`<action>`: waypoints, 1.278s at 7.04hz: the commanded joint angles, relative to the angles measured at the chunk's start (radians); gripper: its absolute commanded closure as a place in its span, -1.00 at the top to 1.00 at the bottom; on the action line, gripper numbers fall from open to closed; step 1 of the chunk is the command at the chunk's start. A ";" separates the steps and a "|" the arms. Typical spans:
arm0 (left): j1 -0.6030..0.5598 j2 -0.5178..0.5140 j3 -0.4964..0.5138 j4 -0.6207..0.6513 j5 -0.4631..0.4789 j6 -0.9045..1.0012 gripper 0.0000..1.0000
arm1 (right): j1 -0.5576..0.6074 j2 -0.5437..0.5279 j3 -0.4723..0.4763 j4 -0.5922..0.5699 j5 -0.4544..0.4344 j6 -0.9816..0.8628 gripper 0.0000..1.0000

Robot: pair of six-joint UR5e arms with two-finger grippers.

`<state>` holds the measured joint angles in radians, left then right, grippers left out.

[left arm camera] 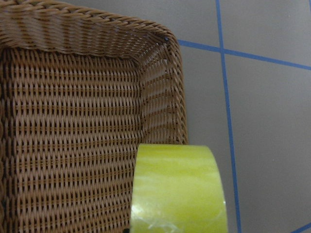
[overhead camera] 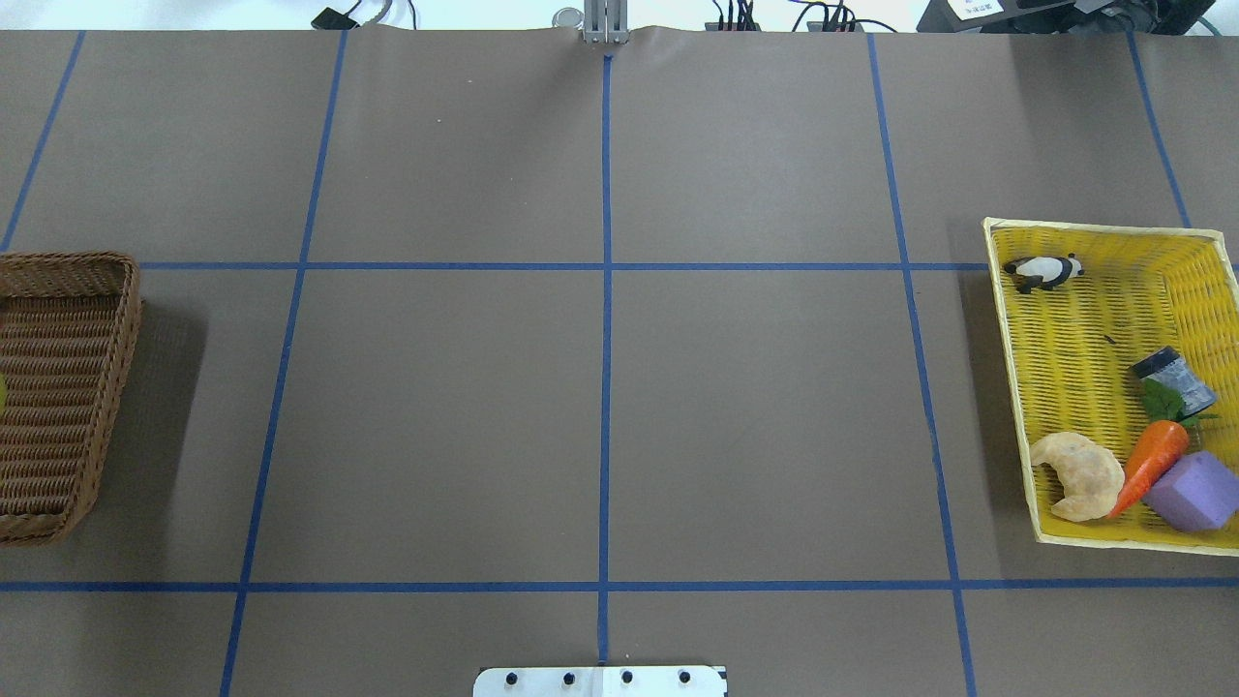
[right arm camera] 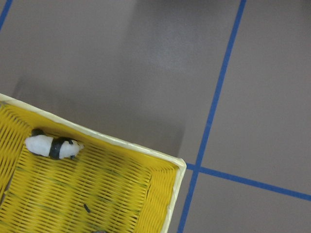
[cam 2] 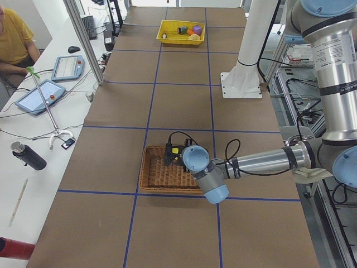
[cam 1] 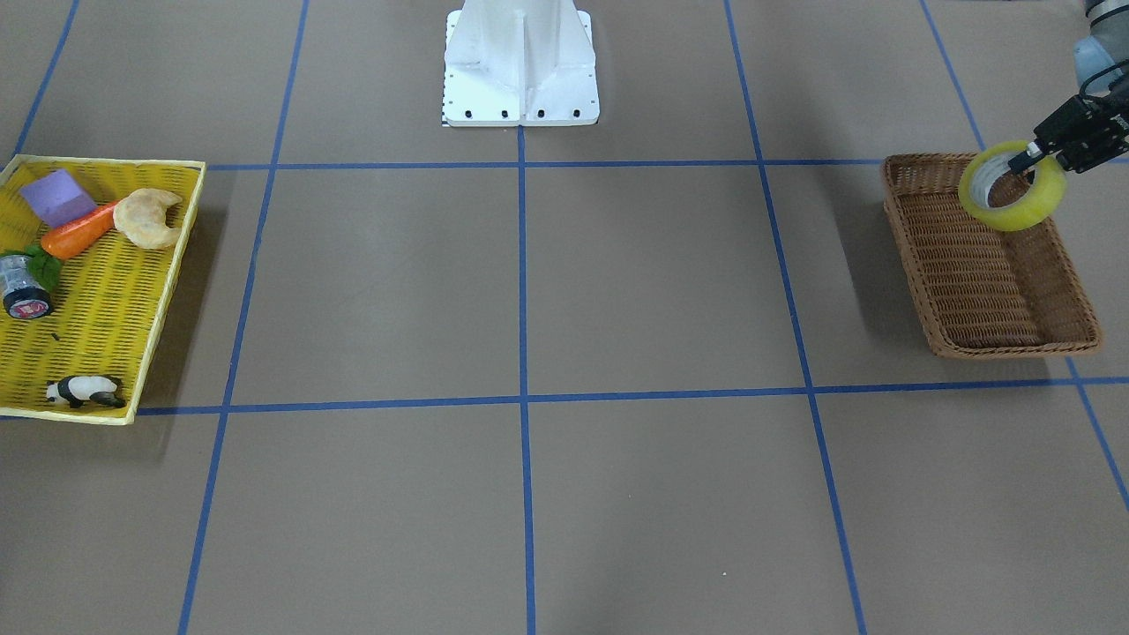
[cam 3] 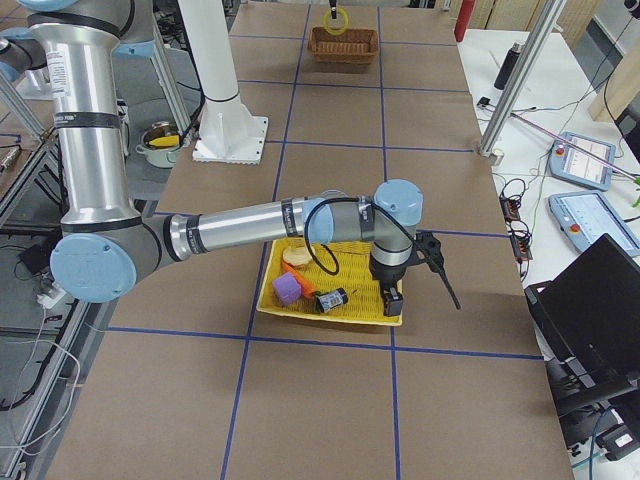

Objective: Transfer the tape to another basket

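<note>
The yellow tape (cam 1: 1013,189) hangs upright in my left gripper (cam 1: 1025,163), which is shut on its rim. It is held above the robot-side end of the brown wicker basket (cam 1: 988,265). In the left wrist view the tape (left arm camera: 177,189) hangs over the basket's side wall (left arm camera: 163,107), near a corner. The basket floor (left arm camera: 73,126) holds nothing. In the exterior right view my right gripper (cam 3: 393,300) hovers over the front edge of the yellow mesh tray (cam 3: 300,305); I cannot tell whether it is open or shut.
The yellow mesh tray (cam 1: 150,309) holds a purple block (cam 1: 56,197), carrot (cam 1: 79,234), croissant (cam 1: 148,217), dark can (cam 1: 24,287) and toy panda (cam 1: 85,391). The white robot base (cam 1: 520,66) stands at mid table. An operator (cam 2: 14,39) sits beside the table.
</note>
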<state>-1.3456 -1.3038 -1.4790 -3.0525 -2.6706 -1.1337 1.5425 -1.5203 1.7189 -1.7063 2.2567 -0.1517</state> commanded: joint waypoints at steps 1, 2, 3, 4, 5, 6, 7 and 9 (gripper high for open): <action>0.005 -0.024 0.081 -0.178 0.029 -0.159 -1.00 | 0.008 -0.035 -0.001 -0.015 -0.022 -0.020 1.00; 0.006 -0.079 0.109 -0.169 0.031 -0.164 -1.00 | 0.008 -0.037 -0.001 -0.010 -0.016 -0.019 1.00; 0.005 -0.150 0.184 -0.173 0.055 -0.161 -1.00 | 0.008 -0.037 -0.005 -0.009 -0.016 -0.019 1.00; 0.006 -0.198 0.231 -0.178 0.084 -0.158 -1.00 | 0.008 -0.035 -0.007 -0.009 -0.016 -0.019 1.00; 0.006 -0.219 0.258 -0.180 0.086 -0.152 -1.00 | 0.008 -0.035 -0.007 -0.009 -0.016 -0.019 1.00; 0.006 -0.232 0.266 -0.181 0.086 -0.149 -0.60 | 0.008 -0.035 -0.007 -0.009 -0.016 -0.017 1.00; 0.020 -0.230 0.270 -0.181 0.086 -0.108 0.83 | 0.008 -0.035 -0.008 -0.009 -0.016 -0.017 1.00; 0.022 -0.232 0.284 -0.180 0.084 -0.098 0.98 | 0.008 -0.035 -0.008 -0.009 -0.016 -0.017 1.00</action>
<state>-1.3257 -1.5336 -1.2020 -3.2325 -2.5859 -1.2393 1.5508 -1.5555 1.7112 -1.7150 2.2411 -0.1688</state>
